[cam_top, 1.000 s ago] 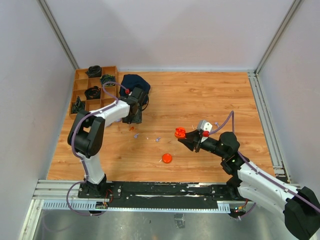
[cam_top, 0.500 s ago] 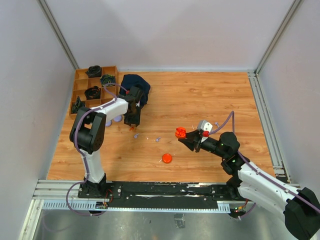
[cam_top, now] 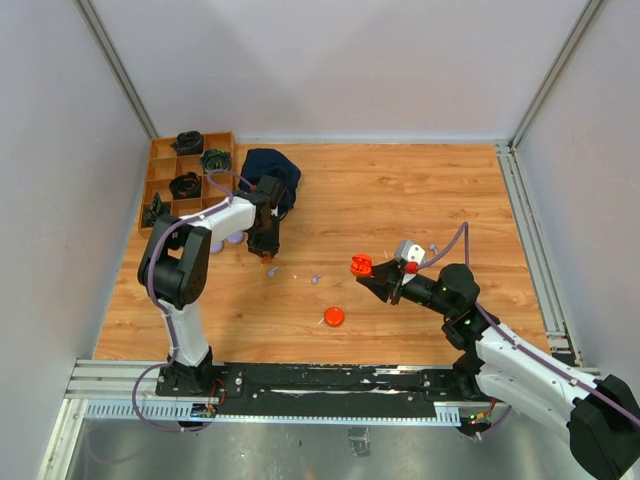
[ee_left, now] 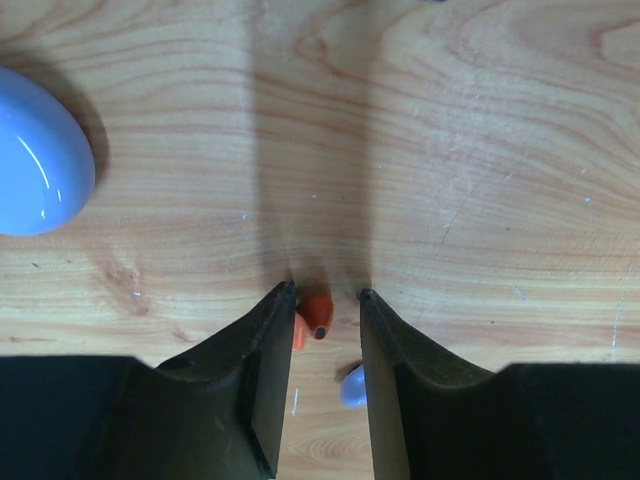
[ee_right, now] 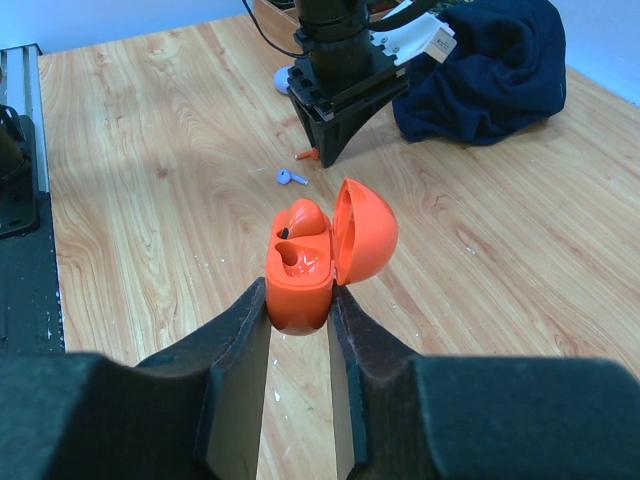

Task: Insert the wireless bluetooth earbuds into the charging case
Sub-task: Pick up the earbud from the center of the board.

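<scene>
A small orange-red plastic earbud is seen lying on the wooden counter between the two fingers of the left claw. That claw is held partly open around the earbud, which is not clamped, though it seems to be touched by one finger. A pale lavender earbud is found just beside the other finger. An open orange clamshell charging case is gripped at its base by the closed right claw and is held above the counter, well apart from both earbuds.
</scene>
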`<state>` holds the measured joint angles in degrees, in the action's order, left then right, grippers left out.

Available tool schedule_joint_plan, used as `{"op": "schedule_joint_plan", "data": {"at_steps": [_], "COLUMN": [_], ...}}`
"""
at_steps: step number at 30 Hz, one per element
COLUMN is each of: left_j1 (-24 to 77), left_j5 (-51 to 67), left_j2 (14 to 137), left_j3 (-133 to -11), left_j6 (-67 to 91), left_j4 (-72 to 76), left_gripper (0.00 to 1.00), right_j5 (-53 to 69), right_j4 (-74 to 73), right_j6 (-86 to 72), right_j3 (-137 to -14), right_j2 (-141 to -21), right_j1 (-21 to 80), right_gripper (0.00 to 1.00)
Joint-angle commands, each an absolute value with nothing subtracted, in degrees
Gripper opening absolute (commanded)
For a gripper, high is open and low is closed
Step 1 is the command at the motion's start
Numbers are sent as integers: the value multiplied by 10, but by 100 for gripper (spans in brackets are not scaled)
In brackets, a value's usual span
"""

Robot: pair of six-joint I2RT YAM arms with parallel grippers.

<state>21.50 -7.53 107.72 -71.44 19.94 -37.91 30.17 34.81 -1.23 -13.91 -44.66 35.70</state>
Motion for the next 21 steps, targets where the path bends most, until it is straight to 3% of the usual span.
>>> {"op": "schedule_joint_plan", "data": {"at_steps": [1, 21], "left_j1": [214, 214], "left_j5": [-59, -77], "left_j2": [1068, 1082], "left_j3": [-692, -697], "left_j6": [220, 230], "left_j4": [-414, -412], "left_gripper": [36, 25], "right_j5": [297, 300], "right_j4": [353, 352], "right_j6": [-4, -4], "right_j3": [-136, -137], "right_j2": [-439, -439], "right_j1": [348, 347], "right_gripper": [7, 7]}}
